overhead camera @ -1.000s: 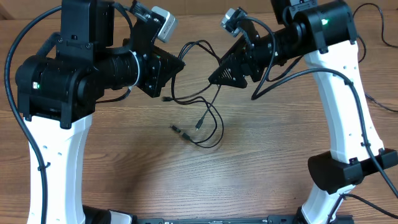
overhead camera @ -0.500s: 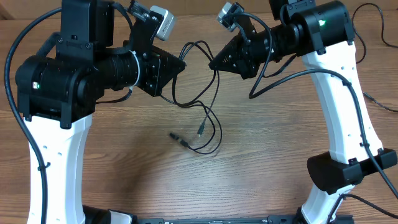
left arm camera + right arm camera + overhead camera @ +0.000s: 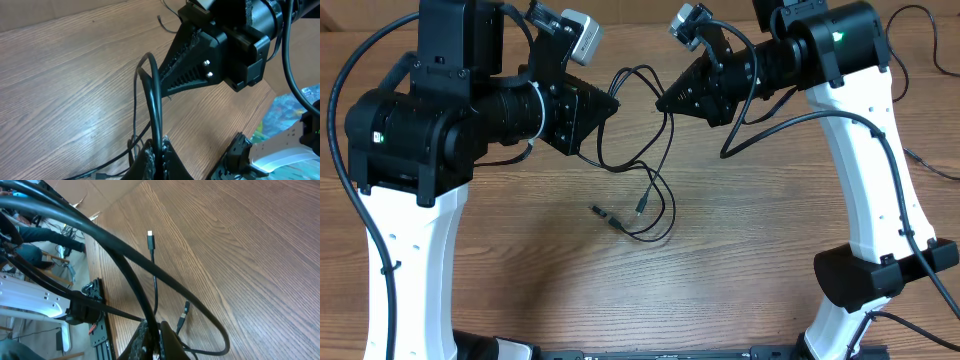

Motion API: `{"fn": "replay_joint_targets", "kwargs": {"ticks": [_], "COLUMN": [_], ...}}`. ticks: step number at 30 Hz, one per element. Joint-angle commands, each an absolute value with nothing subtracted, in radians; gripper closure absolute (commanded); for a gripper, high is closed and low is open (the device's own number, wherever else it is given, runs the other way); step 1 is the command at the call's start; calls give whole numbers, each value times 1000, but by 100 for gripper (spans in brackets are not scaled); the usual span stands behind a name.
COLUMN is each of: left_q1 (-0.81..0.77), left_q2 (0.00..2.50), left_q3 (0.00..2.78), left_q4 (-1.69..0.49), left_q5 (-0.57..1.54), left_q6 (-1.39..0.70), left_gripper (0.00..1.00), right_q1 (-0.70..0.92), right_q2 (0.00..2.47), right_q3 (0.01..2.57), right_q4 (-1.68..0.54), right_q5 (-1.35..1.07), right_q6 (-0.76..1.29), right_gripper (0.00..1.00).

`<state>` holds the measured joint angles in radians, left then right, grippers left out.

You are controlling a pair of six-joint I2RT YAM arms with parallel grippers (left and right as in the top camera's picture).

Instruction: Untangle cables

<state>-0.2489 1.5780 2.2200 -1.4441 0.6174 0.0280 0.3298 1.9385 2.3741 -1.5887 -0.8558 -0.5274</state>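
Observation:
The cables (image 3: 638,72) are thin black wires strung in a tangle between my two grippers, above the wooden table (image 3: 740,250). My left gripper (image 3: 616,103) is shut on one cable, which rises from its fingers (image 3: 150,159) in a loop (image 3: 151,80). Facing it a short way to the right, my right gripper (image 3: 659,103) is shut on another strand (image 3: 135,292). Loose loops hang down to the table, ending in small plugs (image 3: 640,207) (image 3: 600,211). Two plug ends (image 3: 150,239) (image 3: 185,311) show in the right wrist view.
Thicker black cords (image 3: 350,70) run along both arms. The white arm columns (image 3: 415,260) (image 3: 865,200) stand at left and right of the table. The base rail (image 3: 660,352) lies along the front edge.
My right gripper has shut on a cable and risen slightly toward the back. The hanging loops and plug ends shifted a little on the table. The left gripper stayed put.

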Motion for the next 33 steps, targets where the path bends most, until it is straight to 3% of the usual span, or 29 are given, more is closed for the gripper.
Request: {"fn": "replay_joint_targets", "kwargs": {"ticks": [1, 12, 17, 26, 33], "left_q1": [-255, -255, -255, -255, -255], "left_q2": [1575, 1576, 1576, 1576, 1576], "left_q3": [2227, 2227, 2227, 2227, 2227], "left_q4": [-1439, -1439, -1441, -1486, -1497], "left_q5": [619, 590, 467, 19, -152], "left_q6": [22, 22, 17, -188, -278], "left_gripper": [92, 96, 96, 96, 96], "right_q1": [334, 334, 334, 292, 199], "right_q2": [1926, 1926, 1926, 1924, 1869], "right_q3": [2374, 2374, 2374, 2378, 2416], "right_q4": [-1584, -1584, -1584, -1504, -1493], "right_q5": [-853, -853, -819, -394, -277], "right_q6": [-524, -524, -518, -98, -3], "right_gripper": [96, 96, 96, 96, 96]}}
